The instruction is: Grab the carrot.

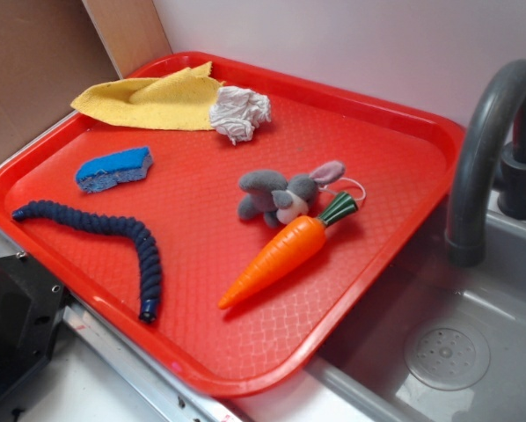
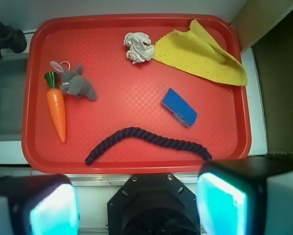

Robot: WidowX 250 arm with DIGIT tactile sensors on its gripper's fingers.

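Left of wrist frame: I see the carrot [image 2: 57, 112] on the tray [image 2: 136, 161].
Obstacle: plush bunny [image 2: 76, 83] touching its green top.
Fingers [image 2: 220, 205]: spread apart, empty.

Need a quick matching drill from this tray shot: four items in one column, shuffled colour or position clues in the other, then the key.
Items:
1. carrot
2. sponge
3. rope
4. cloth

Clues:
A. yellow, in a tray corner beside the crumpled white paper
B. dark navy, curved along the tray edge nearest the end effector
C. orange, beside the grey plush bunny
D. blue, lying alone between the yellow and navy items

Pairs: 1-C, 2-D, 3-B, 4-A
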